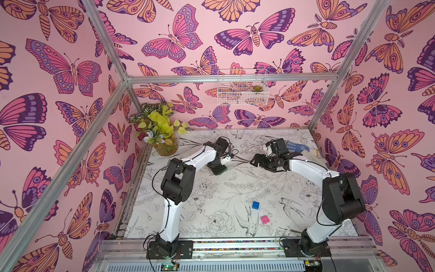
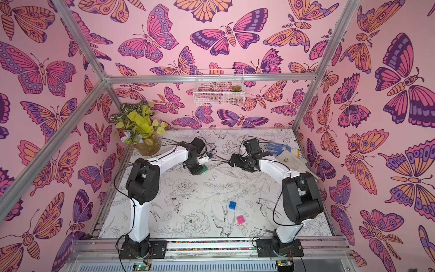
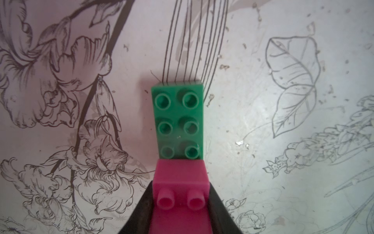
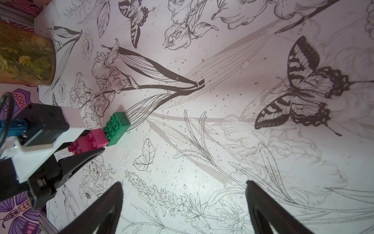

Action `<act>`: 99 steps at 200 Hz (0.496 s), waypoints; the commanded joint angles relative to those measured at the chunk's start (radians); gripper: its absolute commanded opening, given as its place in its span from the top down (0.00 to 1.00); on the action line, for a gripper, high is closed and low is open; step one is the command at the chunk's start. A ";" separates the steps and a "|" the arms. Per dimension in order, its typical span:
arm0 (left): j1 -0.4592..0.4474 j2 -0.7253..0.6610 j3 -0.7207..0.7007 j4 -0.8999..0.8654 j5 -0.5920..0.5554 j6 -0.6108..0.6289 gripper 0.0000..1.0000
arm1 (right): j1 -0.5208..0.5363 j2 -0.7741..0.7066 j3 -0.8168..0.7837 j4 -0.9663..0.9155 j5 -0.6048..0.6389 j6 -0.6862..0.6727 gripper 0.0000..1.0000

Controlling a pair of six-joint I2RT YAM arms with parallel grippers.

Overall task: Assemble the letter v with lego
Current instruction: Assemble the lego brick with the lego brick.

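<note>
My left gripper (image 3: pixel 180 183) is shut on a pink brick (image 3: pixel 181 176) that sits joined to one end of the longer green brick (image 3: pixel 178 119). The right wrist view shows this pink piece (image 4: pixel 89 141) and the green brick (image 4: pixel 116 128) low on the table mat, at the tips of the left gripper (image 4: pixel 89 147). A sliver of the green brick (image 2: pixel 203 170) shows under the left gripper (image 2: pixel 197 170) in a top view. A loose blue brick (image 1: pixel 255 205) and a loose pink brick (image 1: pixel 265 219) lie near the front, right of centre. My right gripper (image 4: pixel 184 185) hangs open and empty, to the right of the left one (image 1: pixel 255 161).
A potted plant in a glass vase (image 1: pixel 164 146) stands at the back left corner. A blue dotted glove (image 1: pixel 295 147) and a white sheet (image 2: pixel 289 160) lie at the back right. A wire basket (image 1: pixel 242 87) hangs on the back wall.
</note>
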 commanded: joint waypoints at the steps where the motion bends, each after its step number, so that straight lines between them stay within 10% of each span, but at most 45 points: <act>1: 0.005 0.074 -0.045 -0.038 -0.084 0.025 0.76 | 0.006 -0.001 0.011 0.001 -0.006 -0.005 0.05; 99: 0.003 0.086 -0.012 -0.058 -0.018 -0.014 0.76 | 0.006 0.000 0.014 -0.003 0.003 -0.005 0.05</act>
